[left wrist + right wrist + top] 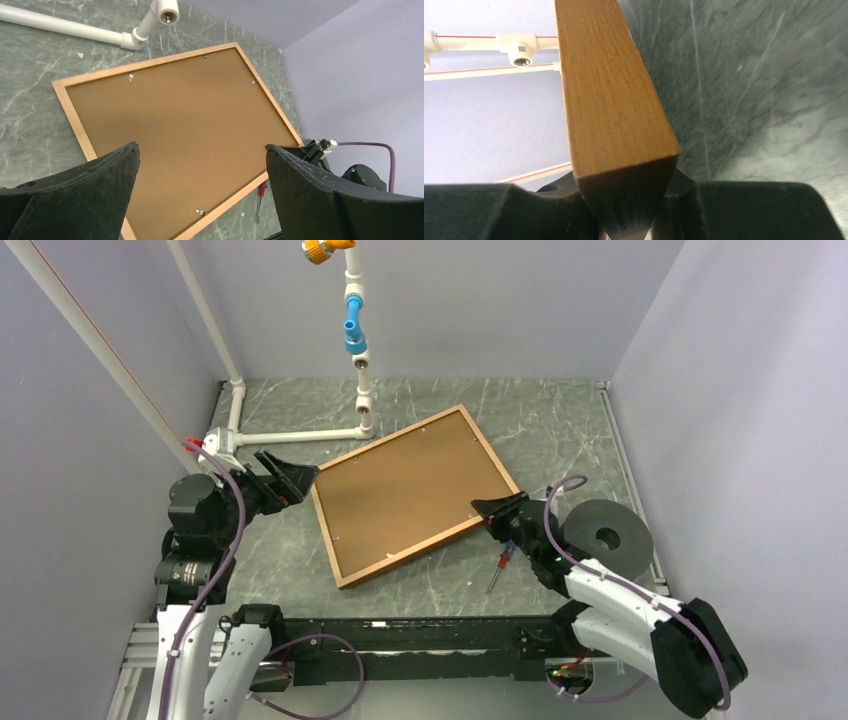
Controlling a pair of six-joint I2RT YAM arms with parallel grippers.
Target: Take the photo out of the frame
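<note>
Green stone surface (560,420) holds the frame (420,546), brown back up; right claw (490,508) pinches its edge; left claw (300,483) gapes wide beside it.

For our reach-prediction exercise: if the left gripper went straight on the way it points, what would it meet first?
Most likely the frame, its left edge just ahead of the left gripper; relative height is unclear.

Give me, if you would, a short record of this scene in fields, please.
frame: back side up on the table
backing board: in place, covering the back
photo: not visible
left end effector: open, at the frame's left corner
right end effector: shut on the frame's edge near its right corner
screwdriver: on the table beside the right end effector
</note>
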